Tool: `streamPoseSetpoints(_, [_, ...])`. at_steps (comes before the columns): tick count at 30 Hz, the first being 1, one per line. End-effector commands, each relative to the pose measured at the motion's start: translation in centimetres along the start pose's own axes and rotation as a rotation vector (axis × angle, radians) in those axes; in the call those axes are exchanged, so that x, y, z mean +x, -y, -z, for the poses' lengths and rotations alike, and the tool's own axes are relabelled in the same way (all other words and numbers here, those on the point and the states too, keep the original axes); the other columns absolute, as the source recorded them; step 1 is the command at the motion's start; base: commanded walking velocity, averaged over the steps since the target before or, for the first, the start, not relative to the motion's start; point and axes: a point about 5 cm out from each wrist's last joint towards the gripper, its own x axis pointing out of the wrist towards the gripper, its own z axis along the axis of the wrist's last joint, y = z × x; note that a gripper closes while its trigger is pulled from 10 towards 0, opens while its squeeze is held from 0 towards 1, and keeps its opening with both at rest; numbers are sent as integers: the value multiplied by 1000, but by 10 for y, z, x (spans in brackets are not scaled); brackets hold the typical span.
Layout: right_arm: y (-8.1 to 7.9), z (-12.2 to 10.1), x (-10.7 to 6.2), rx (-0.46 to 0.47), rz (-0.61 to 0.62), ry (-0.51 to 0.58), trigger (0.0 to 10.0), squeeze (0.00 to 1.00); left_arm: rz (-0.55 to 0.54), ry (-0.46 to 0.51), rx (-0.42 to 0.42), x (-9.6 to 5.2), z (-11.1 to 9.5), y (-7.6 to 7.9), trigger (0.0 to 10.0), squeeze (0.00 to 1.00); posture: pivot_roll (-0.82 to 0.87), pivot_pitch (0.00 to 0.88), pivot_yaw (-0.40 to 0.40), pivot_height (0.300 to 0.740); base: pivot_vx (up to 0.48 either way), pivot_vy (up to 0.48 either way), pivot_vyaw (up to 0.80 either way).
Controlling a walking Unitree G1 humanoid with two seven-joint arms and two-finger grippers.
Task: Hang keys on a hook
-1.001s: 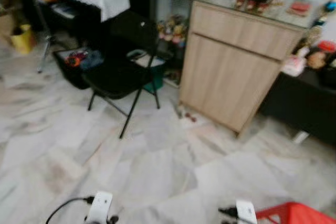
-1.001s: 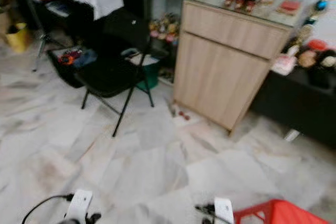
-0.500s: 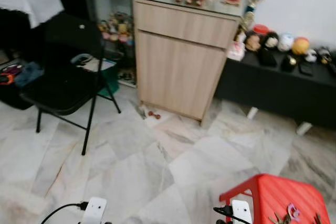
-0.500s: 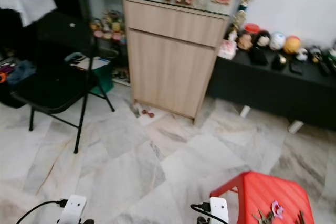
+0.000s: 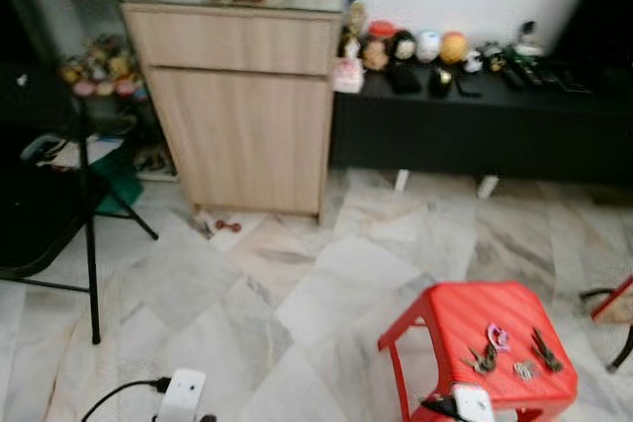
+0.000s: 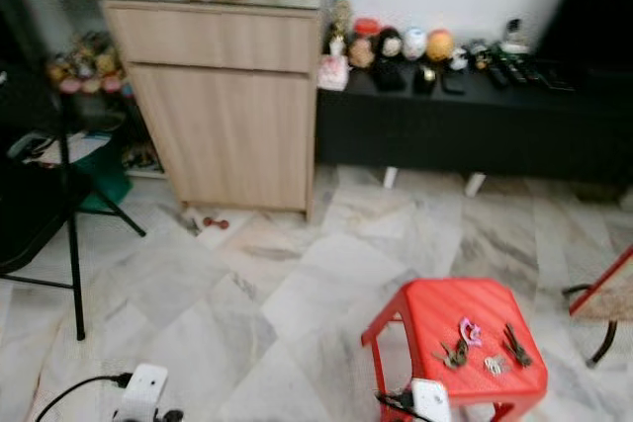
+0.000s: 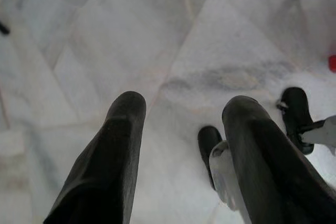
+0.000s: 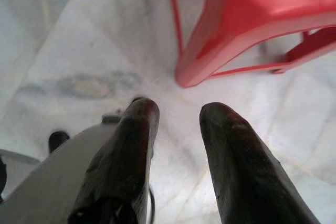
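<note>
Bunch of metal keys (image 5: 502,350) lies atop red plastic stool (image 5: 450,308) on marble floor (image 5: 297,294), low, within reach. Left pincer (image 7: 181,129) and right pincer (image 8: 176,116) hang apart, empty, pointing floorward, likely idle before pickup. Hook unseen.

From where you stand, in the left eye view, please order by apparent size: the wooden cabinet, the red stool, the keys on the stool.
1. Wooden cabinet, largest.
2. Red stool, though it stands nearer to the camera.
3. Keys, smallest, lying on the stool's top.
</note>
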Motion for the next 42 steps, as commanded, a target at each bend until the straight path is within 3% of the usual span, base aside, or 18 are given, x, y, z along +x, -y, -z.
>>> streamPoseSetpoints(1, [-5, -2, 1, 14, -12, 7, 10000, 0, 2, -19, 7, -1, 6, 0, 10000, 0, 57, 0, -54, 740, 0, 0, -712])
streamPoseSetpoints(21, [-13, -3, 3, 40, 6, 18, 10000, 0, 9, -8, 34, -1, 3, 0, 10000, 0, 53, 0, -48, 740, 0, 0, -100])
streamPoseSetpoints(42, [-6, -5, 2, 37, 16, 21, 10000, 0, 8, -3, 32, 0, 2, 1, 10000, 0, 48, 0, -49, 740, 0, -323, -219])
